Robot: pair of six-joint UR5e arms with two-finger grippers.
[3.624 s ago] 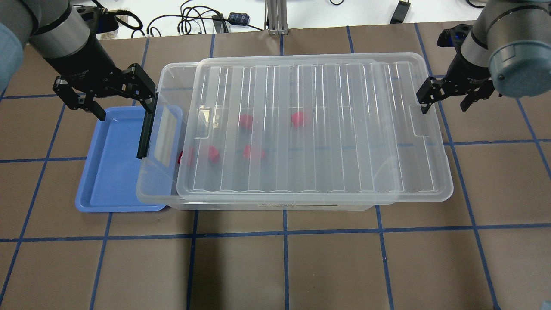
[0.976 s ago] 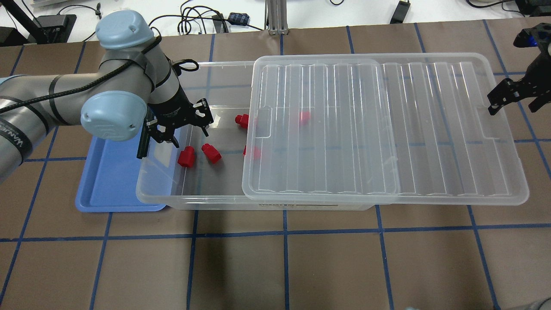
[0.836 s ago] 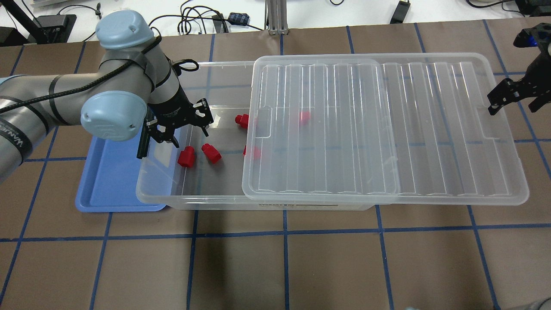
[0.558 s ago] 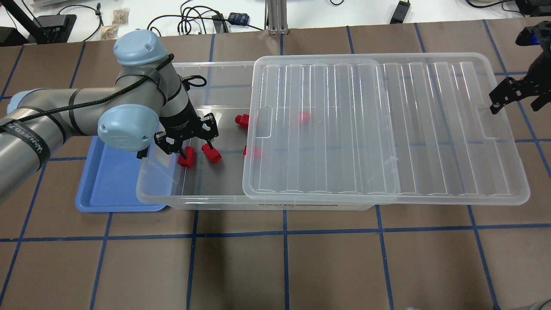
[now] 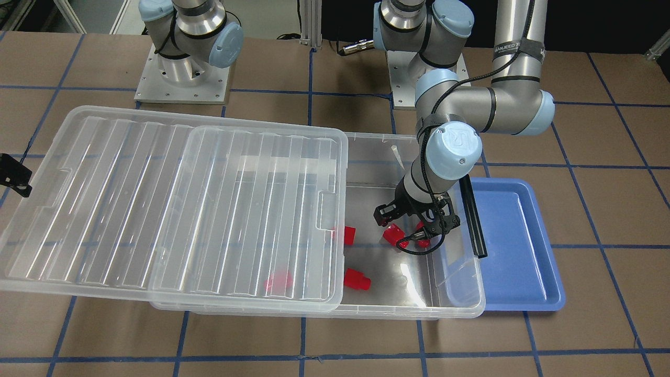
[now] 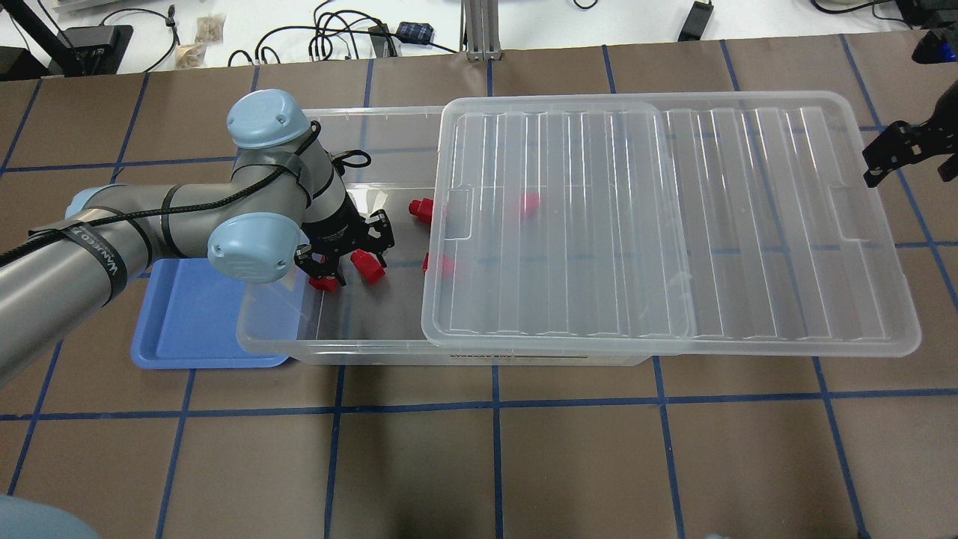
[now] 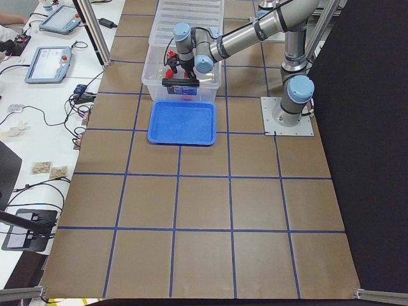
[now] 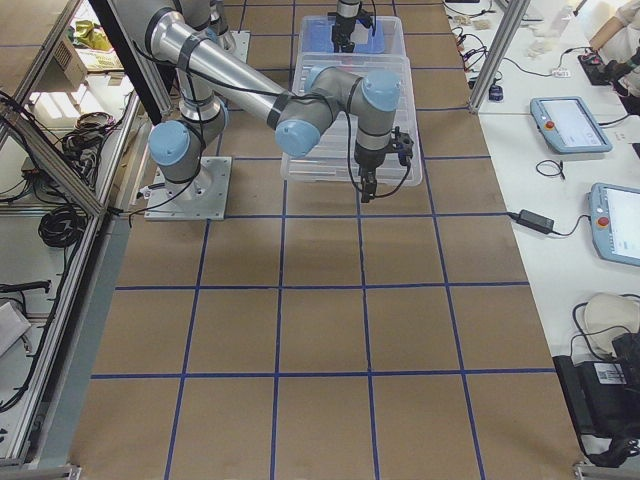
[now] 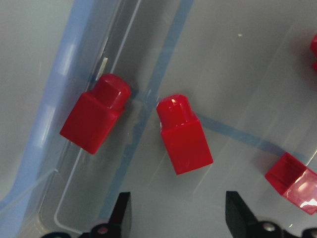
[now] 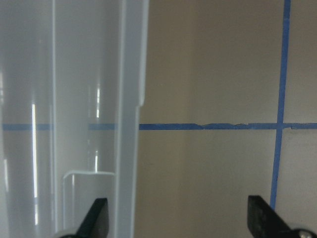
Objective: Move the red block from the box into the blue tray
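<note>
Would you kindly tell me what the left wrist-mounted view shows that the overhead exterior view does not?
Only the wrist view shows the two nearest red blocks whole, stub ends included, just beyond the open left gripper. Only the overhead shows the offset lid and the right gripper. Both show those blocks lying in the box.

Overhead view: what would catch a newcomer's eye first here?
The left gripper reaches into the clear box, open over a red block. The clear lid lies shifted to the right, overhanging the box's end, with other red blocks blurred beneath it. The blue tray at the left end holds no block.
</note>
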